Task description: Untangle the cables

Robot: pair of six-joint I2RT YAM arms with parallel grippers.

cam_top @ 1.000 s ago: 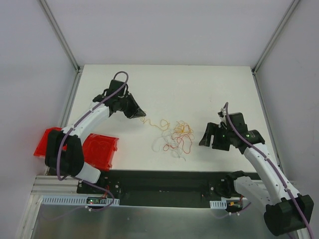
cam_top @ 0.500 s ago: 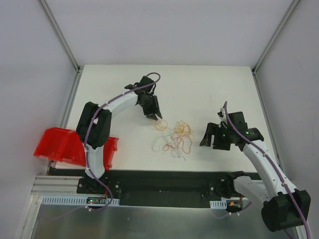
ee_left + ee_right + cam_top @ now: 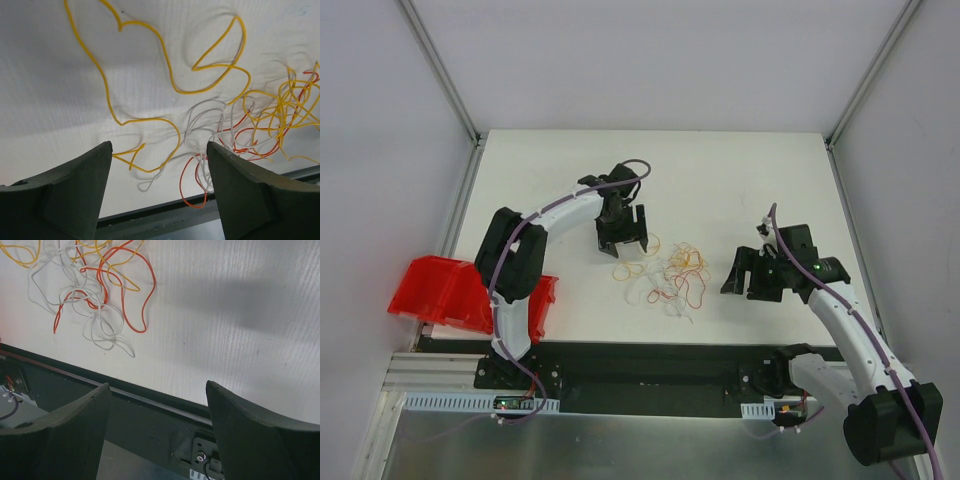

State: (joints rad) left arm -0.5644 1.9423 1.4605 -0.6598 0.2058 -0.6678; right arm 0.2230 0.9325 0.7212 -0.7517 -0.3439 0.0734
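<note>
Well, a red bin point(image 3: 440, 290) sits at the far left, by the near left corner of the white desk point(image 3: 740, 170). Next comes the left gripper point(image 3: 623, 243). It points down at the desk, right at the left side of the cables point(image 3: 665, 272). Its jaws stand wide apart and it holds nothing.

Its own camera shows a yellow cable point(image 3: 147, 119) lying in big loose loops on the desk. One end of that cable lies between the two fingers. To the right of it, a white cable point(image 3: 207, 101) and a red cable point(image 3: 181, 182) curl over each other. Farther right, more yellow loops are mixed in with them.

The cables lie in a small pile in the middle of the desk, toward the near edge, between the two arms. The right gripper point(image 3: 742, 272) waits to the right of the pile, a little apart from it. Its jaws are wide apart too, and nothing is in them. Its camera shows the red and white loops at the top left.
</note>
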